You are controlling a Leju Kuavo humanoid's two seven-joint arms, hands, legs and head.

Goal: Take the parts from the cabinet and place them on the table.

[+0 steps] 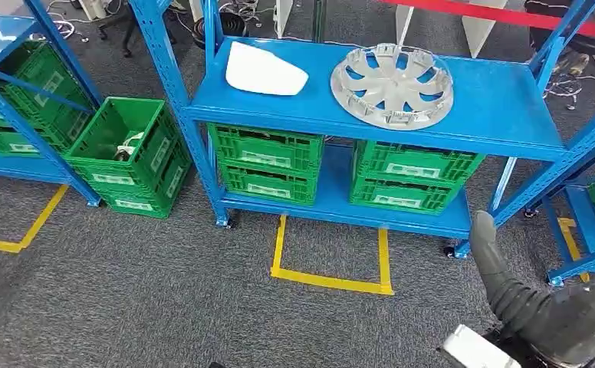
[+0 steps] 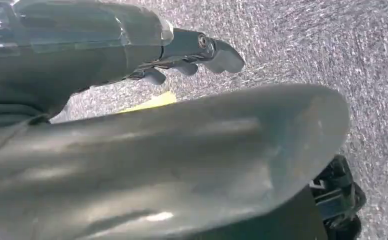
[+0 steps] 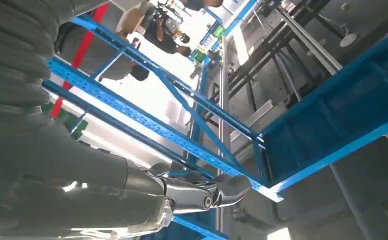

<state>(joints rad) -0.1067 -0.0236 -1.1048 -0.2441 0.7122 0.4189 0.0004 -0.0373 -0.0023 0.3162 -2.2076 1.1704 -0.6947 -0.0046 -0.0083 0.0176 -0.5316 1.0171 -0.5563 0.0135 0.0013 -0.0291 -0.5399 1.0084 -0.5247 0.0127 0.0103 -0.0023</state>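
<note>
**Silver and white parts on the blue rack's top shelf**

Silver-grey, a spoked wheel cover [image 1: 392, 84] lies flat on the top shelf of the blue cabinet [image 1: 501, 107], toward its right half. Near it on the left rests a white moulded panel [image 1: 264, 70], apart from the wheel cover. Neither part is touched by a hand.

Under that shelf, on the lower shelf, sit four green crates [image 1: 267, 162] in two stacks of two. Another stack of green crates [image 1: 129, 156] stands on the grey carpet just left of the cabinet, the top one open with something pale inside. Yellow tape [image 1: 331, 277] marks a three-sided bay on the floor in front of the cabinet.

The right hand [image 1: 484, 238] rises at the lower right, below the shelves; its fingers [image 3: 227, 187] hold nothing. The left hand [image 2: 192, 55] hangs over the carpet, fingers apart and empty.
</note>
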